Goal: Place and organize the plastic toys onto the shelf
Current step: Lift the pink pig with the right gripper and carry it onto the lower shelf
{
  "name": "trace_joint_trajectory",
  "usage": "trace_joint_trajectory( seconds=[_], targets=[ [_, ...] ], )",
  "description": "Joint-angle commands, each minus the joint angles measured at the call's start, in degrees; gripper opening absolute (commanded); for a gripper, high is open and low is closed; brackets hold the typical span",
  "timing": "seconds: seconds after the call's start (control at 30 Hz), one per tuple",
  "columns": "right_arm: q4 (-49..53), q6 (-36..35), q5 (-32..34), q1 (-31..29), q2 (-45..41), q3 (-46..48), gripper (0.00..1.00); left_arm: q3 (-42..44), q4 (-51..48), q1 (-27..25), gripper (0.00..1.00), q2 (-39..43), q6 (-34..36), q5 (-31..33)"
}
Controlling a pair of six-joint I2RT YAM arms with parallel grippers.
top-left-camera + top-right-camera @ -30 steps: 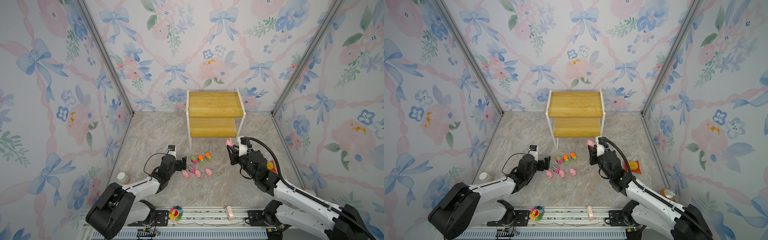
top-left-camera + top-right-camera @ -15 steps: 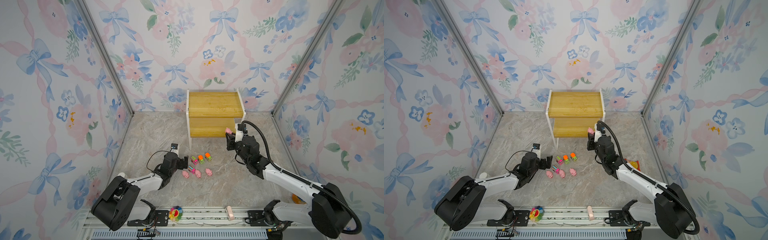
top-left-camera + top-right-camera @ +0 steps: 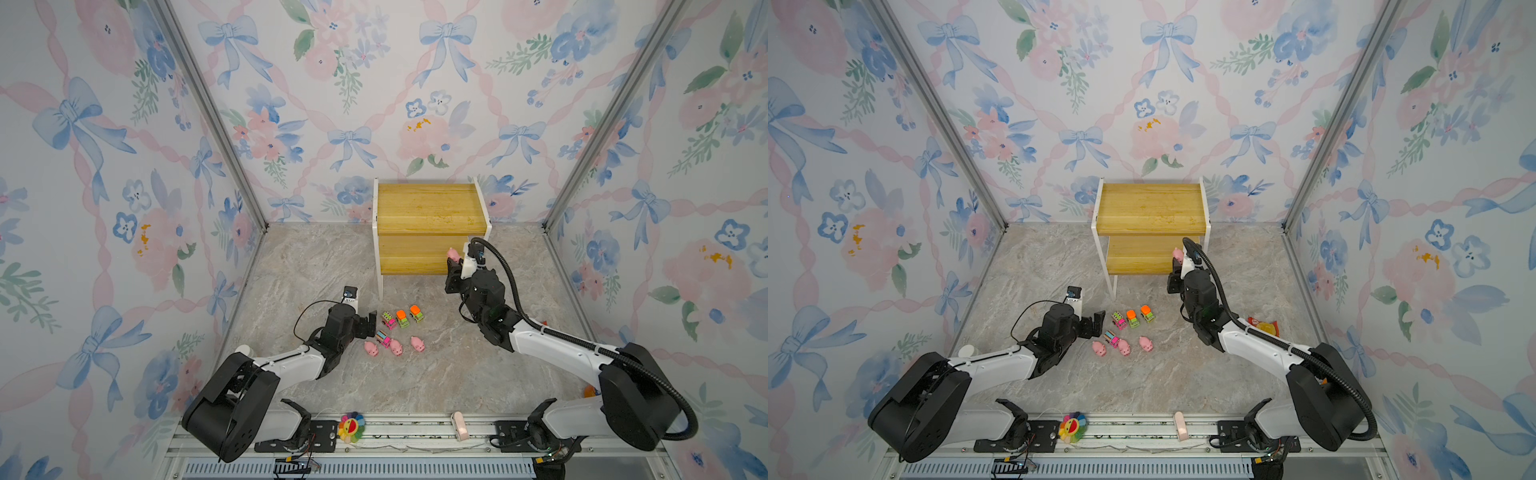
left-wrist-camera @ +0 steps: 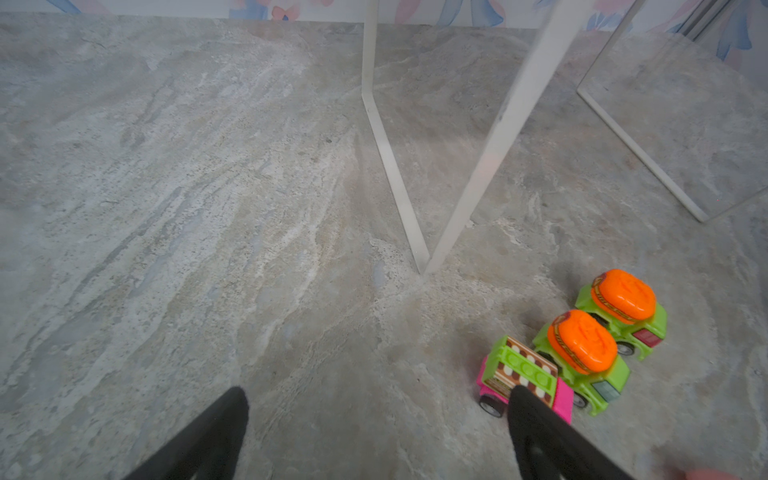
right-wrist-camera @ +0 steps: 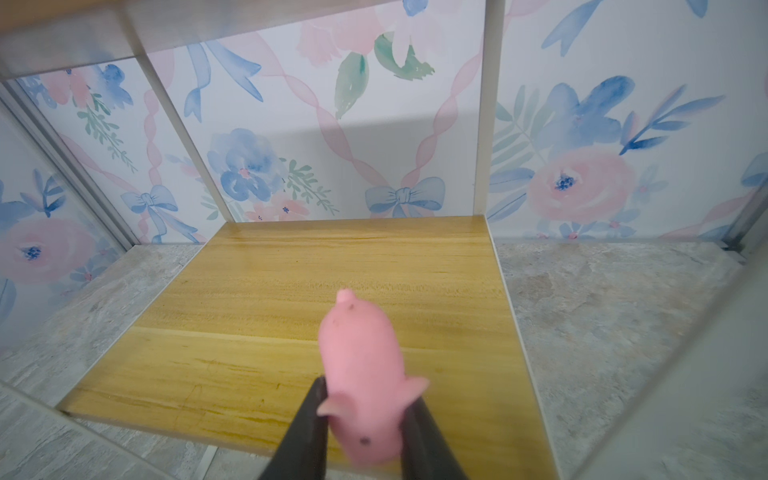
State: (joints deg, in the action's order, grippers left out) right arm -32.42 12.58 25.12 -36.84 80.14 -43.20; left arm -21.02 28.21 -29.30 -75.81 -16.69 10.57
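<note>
A: Where's our pink pig?
B: Right of centre in a top view, pinched at its sides by the right gripper, over the lower board of the shelf.
A: Handling?
B: We judge it light, rubbery, squashable; a mid-body hold suits. The left gripper gapes wide, empty.

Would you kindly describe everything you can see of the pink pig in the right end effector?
The pig is small, plain pink and matte, like soft plastic, with a rounded body, stubby limbs and dark dots. The right end effector pinches its sides, holding it over the lower board of the shelf, apparently not touching it.
</note>
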Motion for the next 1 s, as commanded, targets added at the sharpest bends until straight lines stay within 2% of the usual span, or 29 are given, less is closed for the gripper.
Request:
trace_joint_trajectory(
  seconds=[0.0,0.27,0.57,0.97],
  targets=[
    [-6.0,-1.9,5.9,-1.5,1.8,-0.8,0.30,0.3,0.6,-0.1,0.98,1.1,1.3,0.5],
    [-10.5,-1.5,10.7,-2.5,4.5,0.1,0.30,0.3,0.7,-0.1,0.98,1.5,1.5,0.3],
    [-9.1,0.4,14.8,-2.4,5.3,0.7,0.30,0.2,0.6,0.0,0.98,1.8,1.2,-0.2],
    [-8.8,1.7,14.6,-1.8,8.9,-0.2,0.30,-0.2,0.6,0.1,0.98,1.4,1.0,-0.8]
  ],
)
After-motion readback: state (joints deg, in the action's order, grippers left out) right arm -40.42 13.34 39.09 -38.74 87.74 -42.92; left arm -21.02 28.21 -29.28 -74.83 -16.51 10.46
